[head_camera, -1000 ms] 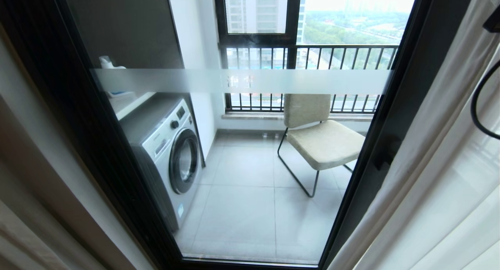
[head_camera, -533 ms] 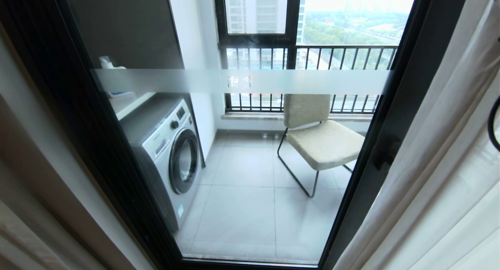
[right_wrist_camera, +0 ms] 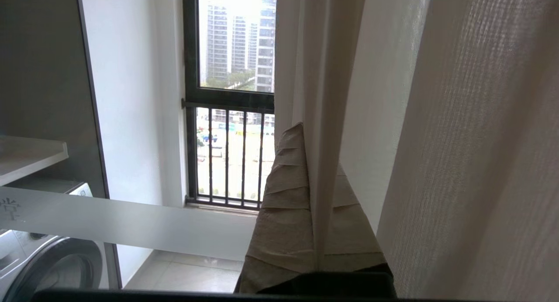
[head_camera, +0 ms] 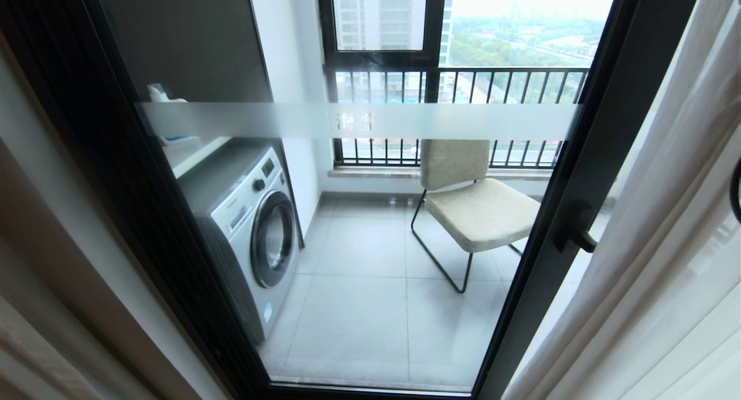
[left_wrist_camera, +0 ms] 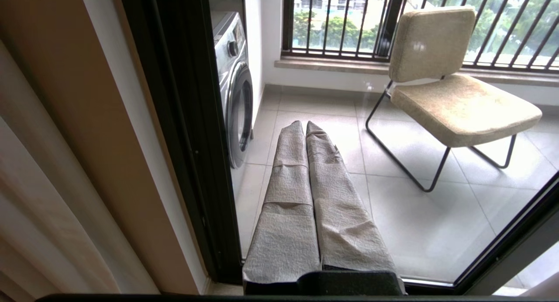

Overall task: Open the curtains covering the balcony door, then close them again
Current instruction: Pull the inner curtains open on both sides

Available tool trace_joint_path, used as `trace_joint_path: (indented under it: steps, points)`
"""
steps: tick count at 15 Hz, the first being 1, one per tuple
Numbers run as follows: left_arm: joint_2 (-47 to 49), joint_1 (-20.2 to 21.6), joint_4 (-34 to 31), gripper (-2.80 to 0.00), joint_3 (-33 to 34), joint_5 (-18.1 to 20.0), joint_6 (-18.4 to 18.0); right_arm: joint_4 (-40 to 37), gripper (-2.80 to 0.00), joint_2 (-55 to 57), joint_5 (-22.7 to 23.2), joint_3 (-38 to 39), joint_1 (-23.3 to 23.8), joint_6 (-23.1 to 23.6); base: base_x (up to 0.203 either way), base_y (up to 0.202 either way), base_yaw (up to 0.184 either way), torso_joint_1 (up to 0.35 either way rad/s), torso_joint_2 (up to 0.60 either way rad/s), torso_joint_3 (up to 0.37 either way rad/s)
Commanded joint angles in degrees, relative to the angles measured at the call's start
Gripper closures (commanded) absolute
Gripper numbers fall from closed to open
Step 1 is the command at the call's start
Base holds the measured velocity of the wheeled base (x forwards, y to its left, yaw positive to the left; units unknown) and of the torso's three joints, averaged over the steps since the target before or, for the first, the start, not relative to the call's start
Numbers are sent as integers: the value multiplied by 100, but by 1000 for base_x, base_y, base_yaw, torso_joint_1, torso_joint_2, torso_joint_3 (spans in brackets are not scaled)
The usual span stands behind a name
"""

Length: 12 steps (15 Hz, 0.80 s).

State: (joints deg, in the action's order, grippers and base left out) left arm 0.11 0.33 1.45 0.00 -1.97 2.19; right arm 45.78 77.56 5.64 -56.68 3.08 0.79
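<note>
Right end effector (right_wrist_camera: pixel 312 206) raised level, fingers pinched on a curtains (right_wrist_camera: pixel 436 118) fold beside balcony door (head_camera: pixel 579 174). Left end effector (left_wrist_camera: pixel 305 131) closed, empty, angled floorward.

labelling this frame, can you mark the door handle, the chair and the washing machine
door handle (head_camera: pixel 579 236): head view, on the black lever sticking out from the balcony door frame.
chair (head_camera: pixel 483 212): head view, middle of the beige seat cushion.
washing machine (head_camera: pixel 273 239): head view, on the round glass door at its front.
</note>
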Motion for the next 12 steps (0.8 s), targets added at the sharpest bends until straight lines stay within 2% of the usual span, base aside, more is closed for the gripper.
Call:
trace_joint_path:
  steps: [1, 12]
  points:
    - [-2, 2, 12, 0, 0, -5, 0, 36, 0, 94, 7, -48, -1, -8, 0, 0, 0, 0, 0, 0]
    - [-2, 2, 4, 0, 0, -5, 0, 51, 0, 163, 7, -71, -1, -27, 0, 0, 0, 0, 0, 0]
